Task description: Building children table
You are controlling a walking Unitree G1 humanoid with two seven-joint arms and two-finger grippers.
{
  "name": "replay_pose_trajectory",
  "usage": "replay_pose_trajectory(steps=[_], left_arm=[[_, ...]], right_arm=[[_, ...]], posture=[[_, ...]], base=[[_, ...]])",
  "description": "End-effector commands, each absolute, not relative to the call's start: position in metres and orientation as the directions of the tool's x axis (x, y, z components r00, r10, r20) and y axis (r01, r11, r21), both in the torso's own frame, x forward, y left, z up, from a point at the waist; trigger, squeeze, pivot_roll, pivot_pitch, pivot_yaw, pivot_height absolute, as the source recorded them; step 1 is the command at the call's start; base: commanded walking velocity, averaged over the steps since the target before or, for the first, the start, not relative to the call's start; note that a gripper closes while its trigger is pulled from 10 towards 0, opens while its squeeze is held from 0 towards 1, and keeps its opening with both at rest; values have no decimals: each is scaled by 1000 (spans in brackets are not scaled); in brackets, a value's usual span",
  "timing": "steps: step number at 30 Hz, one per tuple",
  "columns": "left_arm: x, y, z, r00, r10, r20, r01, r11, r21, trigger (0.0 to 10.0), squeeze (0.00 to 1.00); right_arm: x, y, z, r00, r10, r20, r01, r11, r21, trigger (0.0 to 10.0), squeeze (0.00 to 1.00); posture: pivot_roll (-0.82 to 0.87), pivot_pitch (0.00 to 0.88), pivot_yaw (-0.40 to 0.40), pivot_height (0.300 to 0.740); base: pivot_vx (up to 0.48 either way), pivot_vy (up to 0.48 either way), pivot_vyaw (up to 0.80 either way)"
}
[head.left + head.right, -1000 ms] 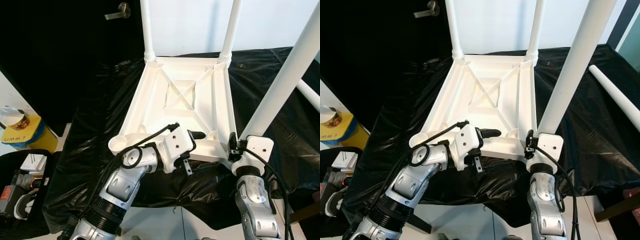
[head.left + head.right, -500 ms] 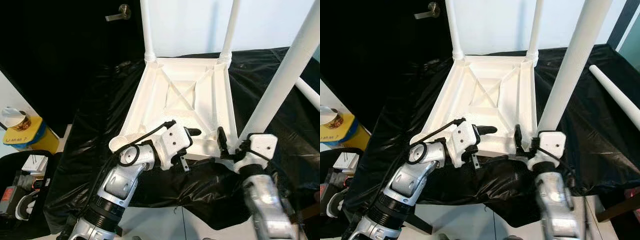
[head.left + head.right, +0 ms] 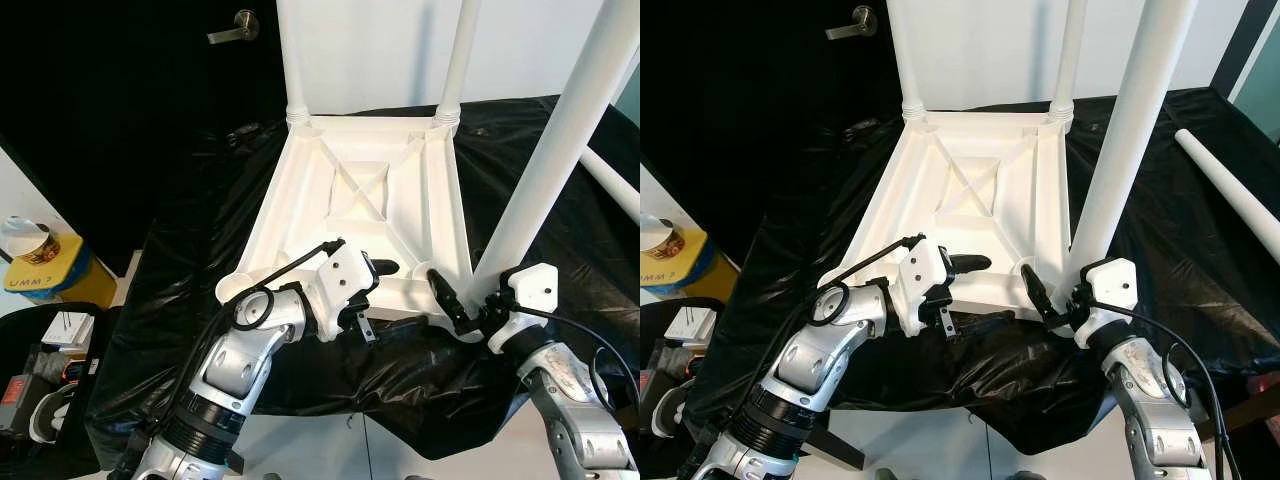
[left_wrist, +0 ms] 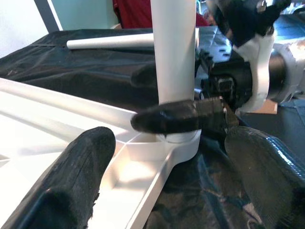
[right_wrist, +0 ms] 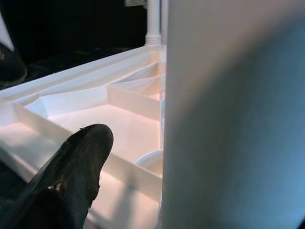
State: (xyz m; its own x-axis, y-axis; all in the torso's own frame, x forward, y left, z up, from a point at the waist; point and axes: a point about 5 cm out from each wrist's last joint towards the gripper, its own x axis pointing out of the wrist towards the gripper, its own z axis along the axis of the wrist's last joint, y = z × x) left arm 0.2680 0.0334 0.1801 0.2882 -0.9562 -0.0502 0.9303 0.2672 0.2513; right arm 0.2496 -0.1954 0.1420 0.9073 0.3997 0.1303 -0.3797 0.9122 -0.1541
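left tool (image 3: 392,268) reaches in from 7 o'clock, forearm angled up, wrist bent toward 3 o'clock, black fingers spread, released, over the near edge of the upside-down white table top (image 3: 372,190). one finger rests just above the near rail, touching nothing firm that can be made out. right tool (image 3: 447,300) comes from 5 o'clock, elbow low, wrist turned toward 9 o'clock, fingers (image 5: 71,176) apart either side of the base of the near right leg (image 3: 560,140); whether they press on the leg, cannot tell.

surface (image 3: 200,230) is draped in crinkled black plastic sheet. a loose white leg (image 3: 1225,190) lies on it at 3 o'clock. behind, a dark door with a metal lever handle (image 3: 232,25) at 11 o'clock, pale wall at 12. on the floor at 9 o'clock, a yellow container (image 3: 45,272) with a tin on top, and a black bag of tools (image 3: 40,370) at 8 o'clock.

table top is white moulded plastic, ribbed underside up with an x brace in the middle, three legs standing upright in corner sockets; the near left socket (image 3: 240,288) is open.
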Motion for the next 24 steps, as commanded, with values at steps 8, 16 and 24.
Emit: replay_pose_trajectory(steps=[8, 16, 24], left_arm=[[266, 31, 179, 288, -956, -61, 924, 261, 280, 10000, 0], [267, 34, 184, 336, -941, -21, 861, 298, 413, 10000, 0], [273, 35, 183, 406, -914, -2, 836, 371, 404, 10000, 0]], right_arm=[[249, -194, 126, 893, 444, 76, -433, 892, -130, 0, 0], [248, -197, 121, 926, 373, 61, -367, 926, -91, 10000, 0], [247, -193, 113, 993, 113, 38, -111, 992, -63, 10000, 0]], posture=[[-203, 51, 84, 740], [-204, 57, 82, 740], [-200, 87, 77, 740]], base=[[0, 0, 0], [0, 0, 0], [0, 0, 0]])
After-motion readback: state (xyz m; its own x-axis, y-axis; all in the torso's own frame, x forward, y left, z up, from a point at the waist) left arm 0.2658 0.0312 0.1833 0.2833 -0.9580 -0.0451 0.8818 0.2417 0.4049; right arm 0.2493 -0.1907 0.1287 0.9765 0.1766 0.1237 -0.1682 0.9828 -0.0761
